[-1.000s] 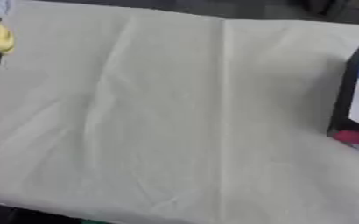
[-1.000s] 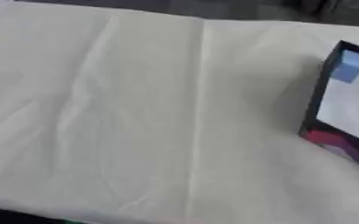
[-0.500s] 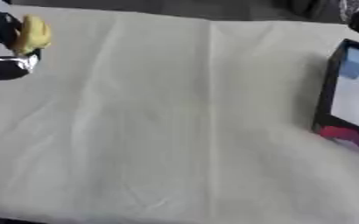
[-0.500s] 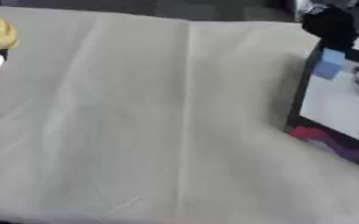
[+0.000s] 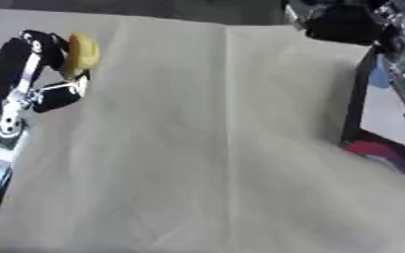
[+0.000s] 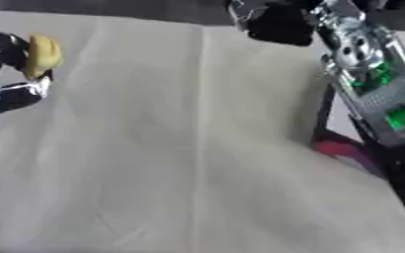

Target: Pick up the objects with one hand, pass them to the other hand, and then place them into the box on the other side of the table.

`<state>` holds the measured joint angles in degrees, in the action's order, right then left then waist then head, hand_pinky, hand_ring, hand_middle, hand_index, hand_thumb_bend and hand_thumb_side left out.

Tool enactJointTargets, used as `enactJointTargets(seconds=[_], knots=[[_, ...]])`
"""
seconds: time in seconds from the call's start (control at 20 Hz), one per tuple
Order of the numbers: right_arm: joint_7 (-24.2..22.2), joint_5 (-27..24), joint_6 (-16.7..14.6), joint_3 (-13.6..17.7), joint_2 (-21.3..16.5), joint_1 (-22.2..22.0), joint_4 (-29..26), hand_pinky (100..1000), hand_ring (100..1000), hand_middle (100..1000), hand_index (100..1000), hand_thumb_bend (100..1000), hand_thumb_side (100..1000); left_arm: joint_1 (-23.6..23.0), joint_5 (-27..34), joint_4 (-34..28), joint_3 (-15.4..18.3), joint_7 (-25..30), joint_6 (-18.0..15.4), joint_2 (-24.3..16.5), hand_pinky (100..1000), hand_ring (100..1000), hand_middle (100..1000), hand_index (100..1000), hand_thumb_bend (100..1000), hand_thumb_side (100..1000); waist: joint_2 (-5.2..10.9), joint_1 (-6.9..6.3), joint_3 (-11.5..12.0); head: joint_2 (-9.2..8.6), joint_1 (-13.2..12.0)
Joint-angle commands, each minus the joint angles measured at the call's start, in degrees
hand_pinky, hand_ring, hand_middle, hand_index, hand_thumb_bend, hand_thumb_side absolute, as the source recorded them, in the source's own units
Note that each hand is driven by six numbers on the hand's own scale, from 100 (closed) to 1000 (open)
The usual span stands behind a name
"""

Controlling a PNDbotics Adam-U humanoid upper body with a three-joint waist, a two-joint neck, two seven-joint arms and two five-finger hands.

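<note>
My left hand [image 5: 46, 69] is up at the far left, with its fingers curled round a small yellow object [image 5: 81, 51]. My right arm comes in from the upper right, and the right hand [image 6: 279, 22] shows as a dark blur at the top edge; its fingers are not discernible. The box [image 5: 361, 118] with dark walls and a pink base stands at the right edge of the table, partly behind the right forearm in the right eye view.
A cream cloth [image 5: 215, 163] with lengthwise creases covers the whole table. The table's far edge runs along the top of the views, with dark floor beyond.
The left hand with the yellow object has moved rightward into the picture. The right arm has swung in from the upper right over the box. The views have also shifted.
</note>
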<state>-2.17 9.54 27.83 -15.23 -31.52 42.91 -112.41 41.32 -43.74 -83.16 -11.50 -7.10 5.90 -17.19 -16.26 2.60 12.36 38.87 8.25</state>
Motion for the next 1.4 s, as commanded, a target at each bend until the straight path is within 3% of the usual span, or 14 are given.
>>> enactJointTargets(seconds=[0.05,0.35,0.6,1.4], knots=[[-2.61,2.2,0.13,-1.87,1.99,1.86,0.71,845,786,805,916,240,267,1.29,-2.0,-0.64,-0.42,-2.61,-0.14,1.82,569,428,370,477,100,100,1.6,-0.11,-0.16,-0.01,1.16],[-7.21,7.28,1.23,-5.72,6.37,4.08,3.58,847,798,815,924,275,271,1.17,-2.47,-0.39,-1.91,-5.72,-0.29,4.65,561,425,368,475,100,100,1.77,-0.06,-0.63,0.74,3.82],[-8.39,12.01,2.1,-7.5,10.21,5.36,7.25,848,803,819,932,312,268,0.87,-3.59,-1.73,-2.99,-7.65,-1.24,5.96,558,425,367,474,100,100,1.78,-0.08,-0.74,1.0,5.93],[-8.97,17.83,3.38,-11.86,18.72,10.77,20.27,846,807,822,936,317,325,0.66,-6.89,-1.9,-6.09,-9.11,-4.78,9.08,563,428,369,476,100,100,1.93,0.11,-0.35,1.38,5.56]])
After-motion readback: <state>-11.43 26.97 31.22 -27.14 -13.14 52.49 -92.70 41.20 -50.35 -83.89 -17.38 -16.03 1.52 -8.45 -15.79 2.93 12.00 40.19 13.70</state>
